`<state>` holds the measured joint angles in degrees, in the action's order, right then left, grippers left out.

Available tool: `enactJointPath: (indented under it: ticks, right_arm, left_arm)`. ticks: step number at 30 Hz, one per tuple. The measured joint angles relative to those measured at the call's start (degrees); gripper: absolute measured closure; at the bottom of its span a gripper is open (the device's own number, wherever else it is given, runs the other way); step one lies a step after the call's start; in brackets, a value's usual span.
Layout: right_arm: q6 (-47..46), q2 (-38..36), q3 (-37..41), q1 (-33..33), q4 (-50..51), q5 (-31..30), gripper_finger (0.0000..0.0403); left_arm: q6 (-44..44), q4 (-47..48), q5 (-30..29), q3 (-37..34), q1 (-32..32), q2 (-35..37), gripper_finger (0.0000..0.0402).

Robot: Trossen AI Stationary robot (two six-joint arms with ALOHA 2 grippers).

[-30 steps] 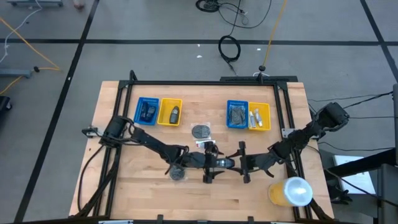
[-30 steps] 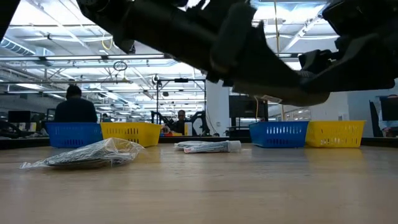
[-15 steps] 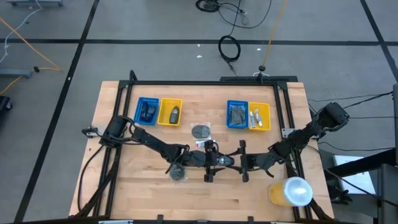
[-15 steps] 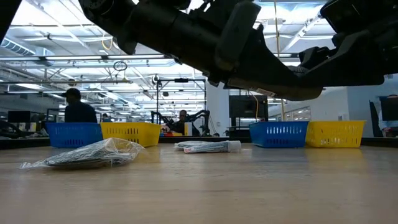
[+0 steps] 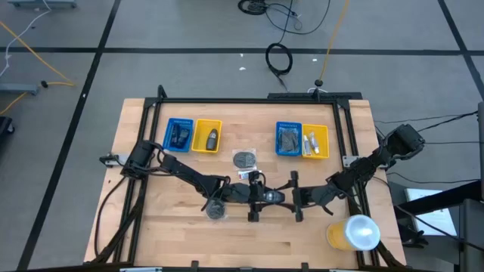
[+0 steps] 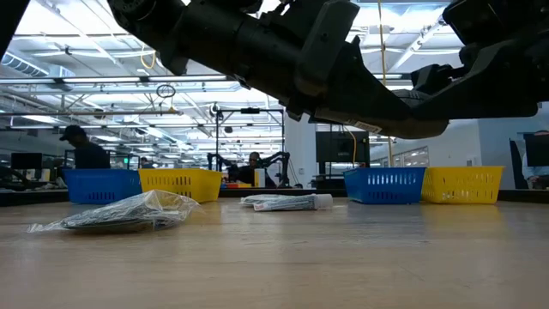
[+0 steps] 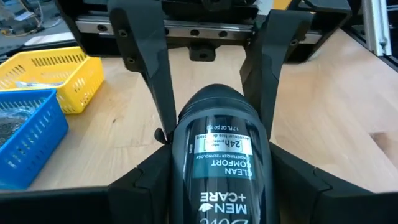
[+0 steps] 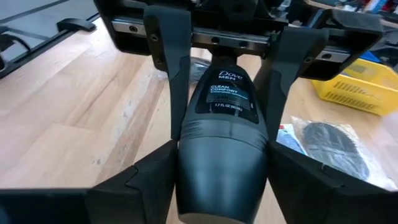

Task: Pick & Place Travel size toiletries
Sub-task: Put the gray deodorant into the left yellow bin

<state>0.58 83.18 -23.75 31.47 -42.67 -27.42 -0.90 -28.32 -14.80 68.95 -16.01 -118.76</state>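
Deodorant stick, dark grey and oval, hangs above the middle of the worktop, pinched at one end by the left hand and at the other by the right hand, with a clear-wrapped disc and blue and yellow trays beyond.

Spreading grey around the wooden table, with dark floor lines crossing, a black cable coil and a yellow cord lying there; glowing overhead, long ceiling lights; standing far behind, a person.
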Motion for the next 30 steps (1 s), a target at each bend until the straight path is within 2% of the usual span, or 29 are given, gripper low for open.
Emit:
enactJointPath:
  ticks: [5, 10, 16, 20, 23, 27, 30]
  right_arm:
    - [-0.2, 0.0, 0.0, 0.0, 2.0, 0.5, 0.0133]
    - [-1.1, 0.0, 0.0, 0.0, 3.7, 0.1, 0.0091]
    - [-1.4, -0.1, 0.0, 0.5, 6.5, -6.8, 0.008]
    - [-1.4, -0.1, 0.0, 0.9, 7.3, -8.6, 0.0086]
    - [-1.9, -0.1, 0.0, 0.9, 7.2, -8.6, 0.0091]
    - [-3.1, -0.1, 0.0, 0.9, 7.4, -8.5, 0.0094]
    - [-3.1, -0.1, 0.0, 0.9, 7.3, -8.5, 0.0094]
  left_arm:
    - [0.0, 0.5, 0.1, 0.0, -0.2, 0.0, 0.018]
    - [0.2, 6.1, -0.2, 0.0, -0.4, 0.0, 0.0189]
    - [4.9, 18.3, -4.6, 0.0, -0.8, 1.6, 0.0195]
    - [11.6, 31.1, -12.9, 0.0, -1.5, 6.6, 0.0183]
    - [19.9, 43.2, -20.2, 0.0, -1.9, 10.6, 0.0181]
    - [34.2, 62.2, -30.3, 0.0, -2.0, 15.1, 0.0187]
    - [47.4, 76.9, -33.9, 0.0, -0.5, 17.3, 0.0194]
